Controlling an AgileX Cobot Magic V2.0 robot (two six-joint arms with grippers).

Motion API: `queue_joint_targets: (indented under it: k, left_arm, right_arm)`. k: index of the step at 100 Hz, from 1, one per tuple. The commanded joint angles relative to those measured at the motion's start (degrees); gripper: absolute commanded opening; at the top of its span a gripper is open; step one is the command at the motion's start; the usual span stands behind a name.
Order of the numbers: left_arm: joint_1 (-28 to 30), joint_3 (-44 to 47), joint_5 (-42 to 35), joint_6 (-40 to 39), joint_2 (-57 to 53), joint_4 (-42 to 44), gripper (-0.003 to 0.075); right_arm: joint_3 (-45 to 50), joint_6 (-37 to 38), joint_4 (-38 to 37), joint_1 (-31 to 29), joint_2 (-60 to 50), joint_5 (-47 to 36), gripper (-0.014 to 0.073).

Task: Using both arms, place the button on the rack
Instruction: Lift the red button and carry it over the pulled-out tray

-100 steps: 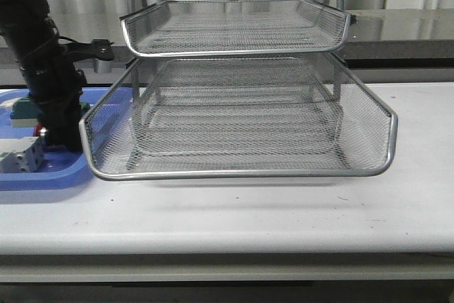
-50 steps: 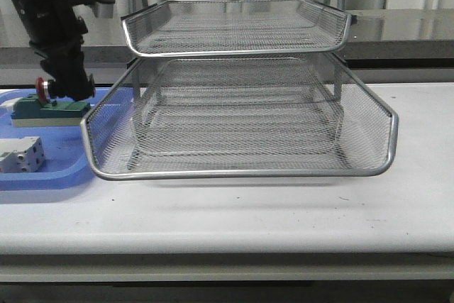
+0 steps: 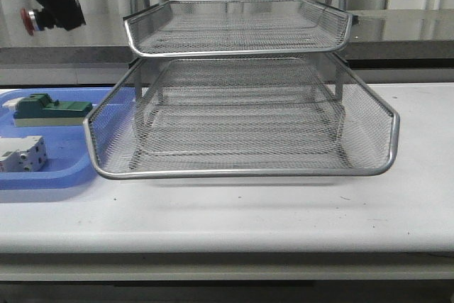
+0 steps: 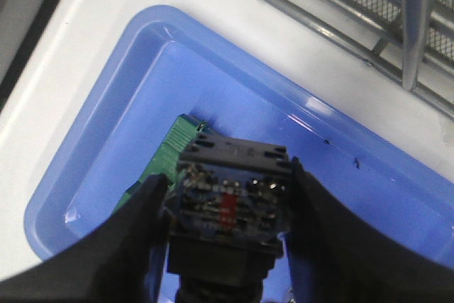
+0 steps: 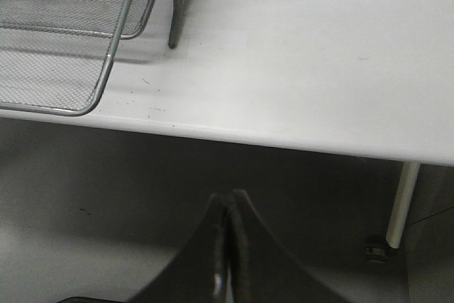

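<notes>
High at far left, the left gripper (image 3: 50, 6) has its fingers (image 4: 135, 225) clenched on the button (image 3: 32, 19), clear of the blue tray (image 3: 67, 175). Carrying it onto the rack (image 3: 241, 90) remains; the right gripper (image 5: 228, 246), fingers pressed together and empty, hangs off the counter (image 5: 298, 69).

Rack (image 3: 241, 90) mid-table; tray (image 3: 67, 172) left of it, holding two blocks (image 3: 50, 110).

No text, label, brand or number can be read anywhere; the button (image 4: 228, 207) shows small marks on its rear block in the left wrist view (too blurred to tell whether they are lettering); beside the rack (image 3: 241, 111), the white block (image 3: 21, 154) and green block (image 3: 46, 109) carry no legible print.
</notes>
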Motion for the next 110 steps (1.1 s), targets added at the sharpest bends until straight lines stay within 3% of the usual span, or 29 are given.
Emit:
queue_joint_targets:
  k: [1, 31, 56, 110]
  left_arm:
    - [-0.2, -0.7, 1.7, -1.5, -6.1, -0.8, 0.0062]
    - [-2.3, 12.6, 1.7, -1.5, -17.1, -0.4, 0.0061]
    - [-8.4, 22.6, 1.7, -3.0, -25.4, -0.4, 0.0061]
    - [-28.9, 24.4, 1.7, -5.9, -24.9, -4.4, 0.0061]
  right_arm:
    - [-1.9, 0.0, -0.5, 0.0, 0.4, -3.3, -0.007]
    - [-1.9, 0.0, -0.5, 0.0, 0.4, -3.3, -0.007]
    - [-1.9, 0.0, -0.5, 0.0, 0.4, -3.3, -0.007]
    - [-1.9, 0.0, -0.5, 0.0, 0.4, -3.3, -0.007]
